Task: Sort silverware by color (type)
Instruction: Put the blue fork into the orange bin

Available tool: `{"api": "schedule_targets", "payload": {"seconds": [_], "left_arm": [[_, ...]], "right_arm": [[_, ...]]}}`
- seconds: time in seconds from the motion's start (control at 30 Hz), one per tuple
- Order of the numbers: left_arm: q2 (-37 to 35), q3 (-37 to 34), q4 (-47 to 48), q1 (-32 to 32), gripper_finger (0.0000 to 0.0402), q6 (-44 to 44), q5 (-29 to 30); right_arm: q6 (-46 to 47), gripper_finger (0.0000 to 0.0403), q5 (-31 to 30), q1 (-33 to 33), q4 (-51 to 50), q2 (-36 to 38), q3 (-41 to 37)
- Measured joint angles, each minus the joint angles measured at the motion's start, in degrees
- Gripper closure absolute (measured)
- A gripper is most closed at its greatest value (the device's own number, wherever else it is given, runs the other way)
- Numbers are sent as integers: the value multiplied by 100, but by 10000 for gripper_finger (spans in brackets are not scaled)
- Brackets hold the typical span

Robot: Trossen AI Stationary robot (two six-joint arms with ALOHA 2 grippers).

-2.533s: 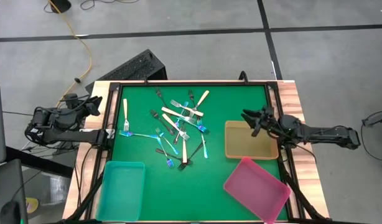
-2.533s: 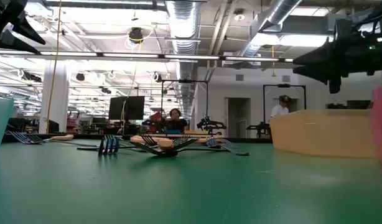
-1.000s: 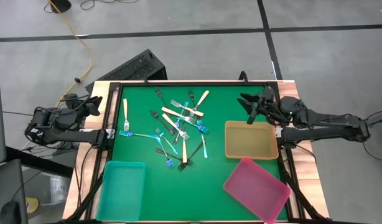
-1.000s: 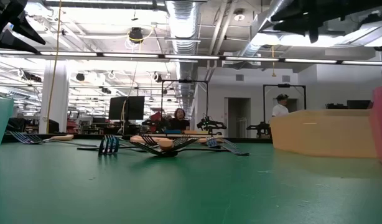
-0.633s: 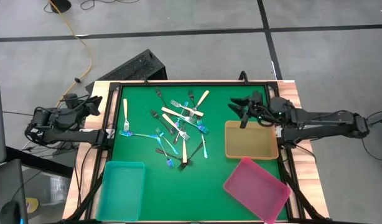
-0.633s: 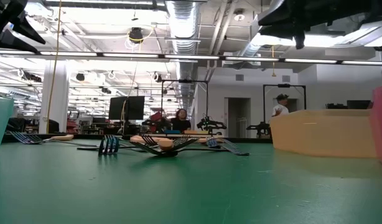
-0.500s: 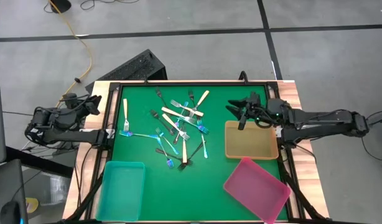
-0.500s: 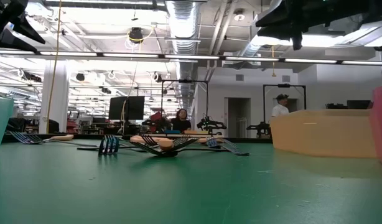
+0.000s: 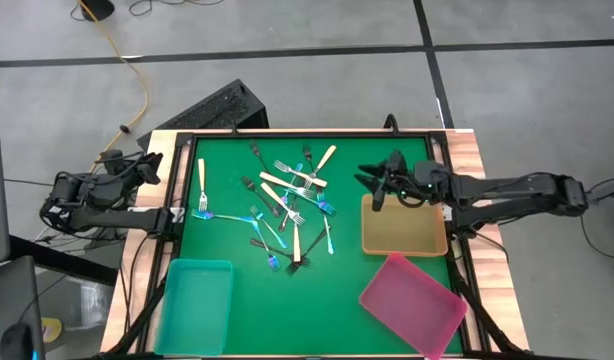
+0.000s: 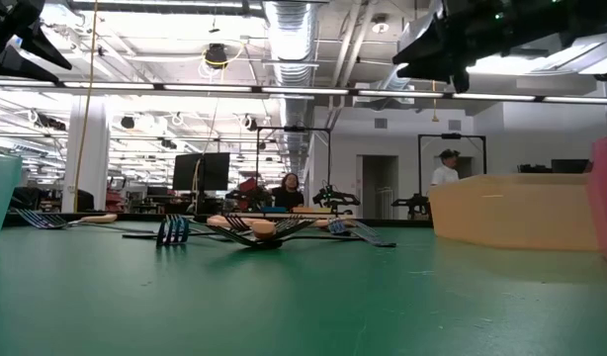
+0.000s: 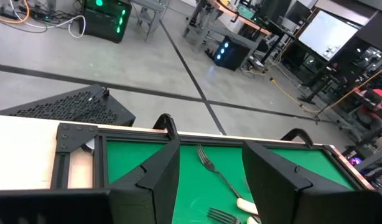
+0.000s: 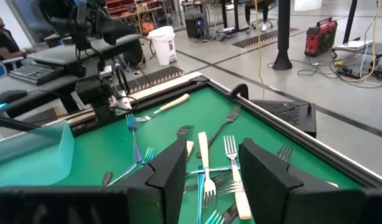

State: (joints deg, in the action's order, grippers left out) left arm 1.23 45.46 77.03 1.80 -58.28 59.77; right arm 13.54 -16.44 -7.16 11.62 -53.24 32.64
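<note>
The right claw (image 9: pixel 375 186) hangs above the green mat, just beside the far corner of the tan tray (image 9: pixel 404 225), fingers apart and holding nothing. The forks (image 9: pixel 290 200) lie in a crossed heap near the mat's middle, toward the left arm's side from this claw. Their long axes point many ways, so wrist turn depends on which fork is picked. The left claw (image 9: pixel 145 170) waits open at the table's edge, clearly farther from the heap.
</note>
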Motion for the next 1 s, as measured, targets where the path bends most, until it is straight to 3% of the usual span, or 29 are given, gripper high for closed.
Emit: {"api": "schedule_targets", "payload": {"seconds": [0.4, 1.0], "left_arm": [[0, 1, 2, -1, 243, 0, 3], [0, -1, 2, 0, 243, 0, 0]], "right_arm": [[0, 234, -16, 0, 231, -415, 0], [-9, 234, -16, -54, 215, -421, 0]]}}
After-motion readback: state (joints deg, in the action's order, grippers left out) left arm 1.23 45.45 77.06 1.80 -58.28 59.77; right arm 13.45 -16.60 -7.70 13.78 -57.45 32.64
